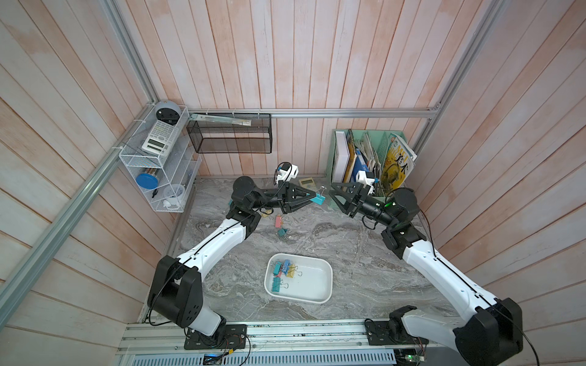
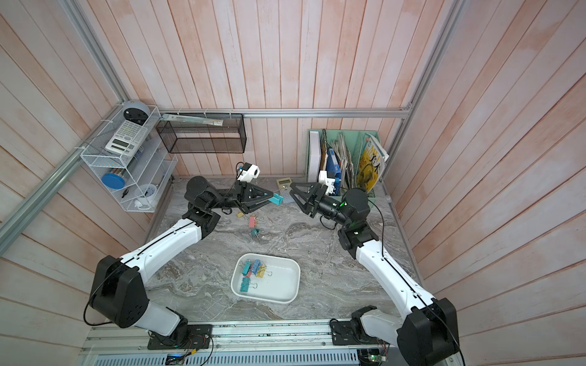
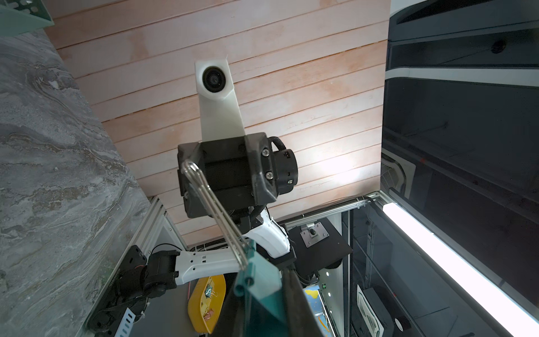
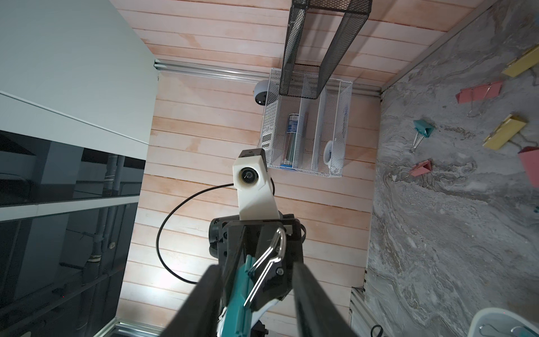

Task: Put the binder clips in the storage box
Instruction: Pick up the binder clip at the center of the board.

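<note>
**Teal clip held aloft between the two arms, box waiting below**

The left gripper (image 1: 314, 198) hangs above the far part of the tabletop (image 1: 348, 253). Its jaws are closed on the body of a teal clip (image 1: 319, 199), whose wire handles (image 3: 215, 210) point toward the right gripper (image 1: 330, 189). That gripper faces the clip at close range with its jaws apart. In the right wrist view the clip shows in the gap between them, though I cannot tell whether they touch it.

This reads as a hand-over. To do it well, the right jaws should close squarely on the flat sides of the body, or across both wires. They should be firmly set before the left jaws let go, since springy wires can twist out of a loose grip. The clip should then be carried over the storage box (image 1: 312, 285) and released low, so it does not bounce over the rim.

Loose clips (image 1: 278, 221) in yellow, pink and teal lie on the tabletop below the left gripper, well apart from the box. The box is white, shallow and round-cornered, and sits near the front middle of the tabletop. A handful of binder clips (image 1: 283, 273) in teal, blue, yellow and pink lie bunched at its left end. The held clip is a matte teal wedge with thin, bright silver wires.
</note>
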`<control>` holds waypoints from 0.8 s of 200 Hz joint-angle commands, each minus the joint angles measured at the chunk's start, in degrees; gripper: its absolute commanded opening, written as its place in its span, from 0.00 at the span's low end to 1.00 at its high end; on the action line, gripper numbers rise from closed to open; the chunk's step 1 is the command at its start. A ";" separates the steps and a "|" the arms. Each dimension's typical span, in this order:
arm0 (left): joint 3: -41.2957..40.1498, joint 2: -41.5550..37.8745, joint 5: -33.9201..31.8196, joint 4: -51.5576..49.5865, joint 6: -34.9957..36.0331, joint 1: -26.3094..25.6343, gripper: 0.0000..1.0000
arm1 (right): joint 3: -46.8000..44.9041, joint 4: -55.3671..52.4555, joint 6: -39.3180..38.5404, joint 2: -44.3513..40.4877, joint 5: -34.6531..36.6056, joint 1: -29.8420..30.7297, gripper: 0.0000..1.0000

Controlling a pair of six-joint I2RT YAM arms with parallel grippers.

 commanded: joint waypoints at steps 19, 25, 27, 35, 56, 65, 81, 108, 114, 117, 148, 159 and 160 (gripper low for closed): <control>0.60 -2.97 1.10 -10.13 10.40 -1.40 0.18 | 0.02 -6.47 -2.27 -1.30 -0.14 1.33 0.64; 0.63 -2.91 1.26 -9.96 10.30 -1.74 0.18 | 0.22 -6.32 -2.22 -1.07 -0.17 1.81 0.64; 0.59 -2.98 1.35 -9.97 10.30 -1.87 0.18 | 0.35 -6.32 -2.19 -0.89 -0.23 2.02 0.63; 0.79 -2.83 1.76 -9.95 10.14 -2.30 0.18 | 0.67 -5.86 -2.06 -0.45 -0.34 2.71 0.61; 0.93 -2.74 2.17 -9.38 9.95 -3.28 0.18 | 1.37 -4.42 -1.79 0.87 0.38 4.51 0.47; 0.81 -2.74 2.24 -9.37 9.91 -3.30 0.18 | 1.16 -3.37 -1.26 1.07 0.89 4.77 0.32; 0.48 -2.97 2.30 -9.50 10.04 -3.29 0.18 | -0.28 -0.90 0.34 0.74 2.32 5.05 0.03; -0.10 -3.18 1.84 -11.67 11.68 -3.30 0.24 | -1.77 0.03 0.91 -1.25 4.62 5.56 0.00; 0.09 -3.29 1.43 -14.15 13.36 -3.27 0.33 | -1.77 -1.24 0.34 -2.04 5.42 5.82 0.00; 0.26 -3.33 1.12 -15.98 14.79 -3.31 0.42 | -1.73 -2.04 -0.14 -2.46 5.81 6.02 0.00; 8.50 -5.45 -10.83 -54.26 44.69 -3.27 1.00 | -0.83 -19.52 -9.88 -8.52 15.87 8.92 0.00; 13.15 -5.95 -21.06 -68.53 55.76 -3.31 1.00 | -1.68 -27.84 -13.27 -11.77 24.96 11.72 0.00; 13.49 -5.97 -22.50 -69.50 56.39 -3.31 1.00 | -1.77 -28.60 -13.57 -12.12 26.02 12.08 0.00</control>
